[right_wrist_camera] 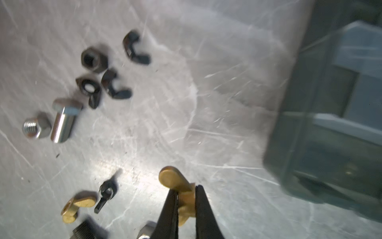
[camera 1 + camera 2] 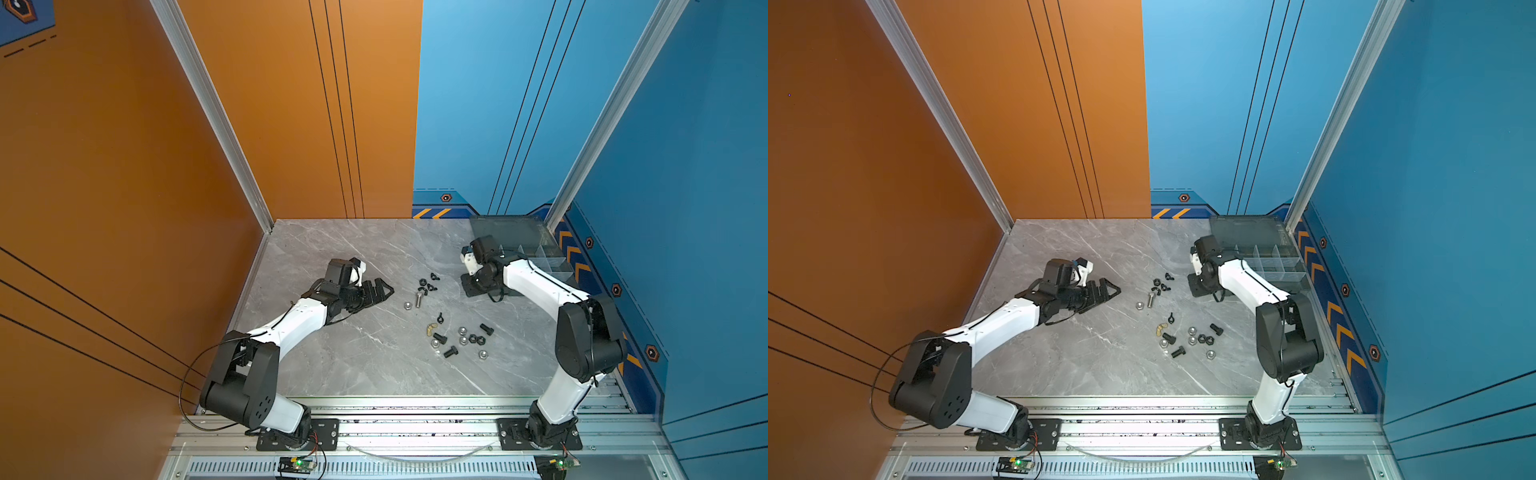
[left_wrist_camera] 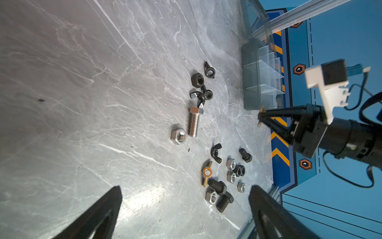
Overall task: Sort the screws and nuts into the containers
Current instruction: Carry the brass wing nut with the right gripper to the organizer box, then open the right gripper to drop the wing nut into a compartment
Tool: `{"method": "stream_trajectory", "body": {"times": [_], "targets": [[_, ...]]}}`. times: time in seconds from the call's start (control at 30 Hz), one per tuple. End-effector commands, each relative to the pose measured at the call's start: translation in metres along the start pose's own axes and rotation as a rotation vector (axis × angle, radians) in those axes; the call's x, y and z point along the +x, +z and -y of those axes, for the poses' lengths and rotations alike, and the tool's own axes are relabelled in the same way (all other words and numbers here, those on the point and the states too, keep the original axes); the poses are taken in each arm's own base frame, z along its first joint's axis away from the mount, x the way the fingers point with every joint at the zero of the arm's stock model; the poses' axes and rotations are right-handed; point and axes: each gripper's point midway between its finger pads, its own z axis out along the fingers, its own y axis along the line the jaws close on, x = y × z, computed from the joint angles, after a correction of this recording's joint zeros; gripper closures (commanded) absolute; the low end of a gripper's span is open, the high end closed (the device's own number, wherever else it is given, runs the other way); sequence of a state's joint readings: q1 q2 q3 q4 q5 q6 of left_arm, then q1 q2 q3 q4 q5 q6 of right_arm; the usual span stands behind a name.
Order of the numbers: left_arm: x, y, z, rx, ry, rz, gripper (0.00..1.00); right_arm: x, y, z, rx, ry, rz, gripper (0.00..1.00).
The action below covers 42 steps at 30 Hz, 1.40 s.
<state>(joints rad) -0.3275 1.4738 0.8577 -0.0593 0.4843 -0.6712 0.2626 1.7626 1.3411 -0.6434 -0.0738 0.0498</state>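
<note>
On the right side of the marble tabletop (image 2: 353, 257): right gripper (image 1: 186, 192) is holding a brass wing nut (image 1: 171, 179), with one wing sticking out past the tips. It is poised over bare marble, just beside the near corner of the smoky-grey organiser box (image 1: 330, 144) and not over any compartment.

Left gripper (image 3: 186, 186): jaws spread wide, on the left of the table, well apart from the hardware.

Loose on the marble between the arms:
- silver hex bolt (image 3: 194, 122), with a silver hex nut (image 3: 178, 136) just beside it
- black wing nut (image 3: 216, 153)
- second brass wing nut (image 3: 207, 172)
- black hex bolts (image 3: 217, 185)
- small silver nuts (image 3: 231, 163)
</note>
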Motion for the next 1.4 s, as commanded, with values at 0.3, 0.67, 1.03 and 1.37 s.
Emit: {"method": "stream_trajectory", "body": {"times": [0.3,0.67,1.03,1.37], "targets": [[0.002,0.007,0.006,0.048,0.0,-0.037,0.02,-0.068,0.0,0.12,0.181,0.355,0.104,1.0],[-0.001,0.006,0.011,0.06,0.006,-0.035,0.02,-0.065,0.047,0.141,0.182,0.411,0.035,1.0],[-0.002,0.007,0.011,0.056,0.008,-0.038,0.02,-0.064,0.047,0.141,0.181,0.4,0.028,0.72],[-0.002,0.003,0.013,0.057,0.015,-0.03,0.02,-0.075,-0.006,0.118,0.05,0.36,0.123,0.58]]}}
